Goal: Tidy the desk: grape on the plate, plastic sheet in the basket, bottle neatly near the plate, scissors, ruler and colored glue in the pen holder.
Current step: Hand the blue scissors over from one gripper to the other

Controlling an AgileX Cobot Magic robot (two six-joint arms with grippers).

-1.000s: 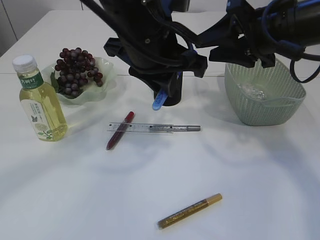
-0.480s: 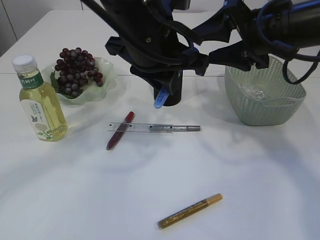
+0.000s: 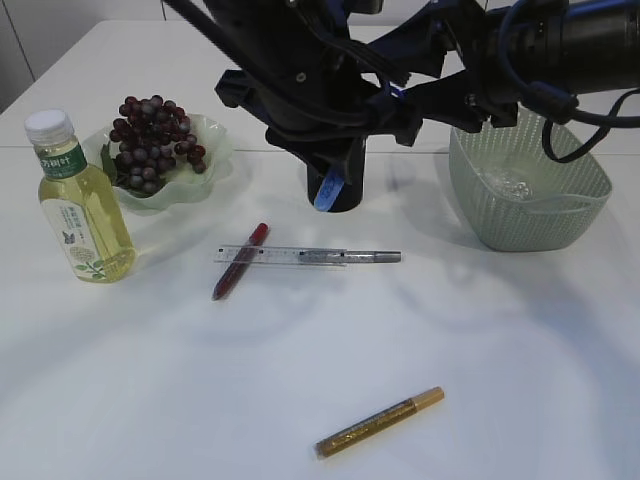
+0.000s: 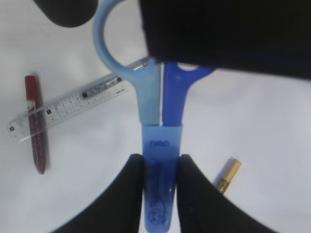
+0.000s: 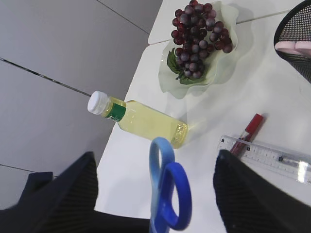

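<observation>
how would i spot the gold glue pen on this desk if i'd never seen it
Start at the green basket on the right, then look towards the near edge of the table. The gold glue pen lies there alone, glittery, while the red pen and ruler lie crossed farther back.

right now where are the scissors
The scissors are off the table, clamped by their blade cover in the left end effector, up at centre of the exterior view by the black pen holder.

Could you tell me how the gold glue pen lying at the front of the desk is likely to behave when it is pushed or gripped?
The gold glue pen looks round and slim, so it will probably roll when nudged sideways. Lying flat on the table, it likely needs a low pinch. It seems light and stiff.
</observation>
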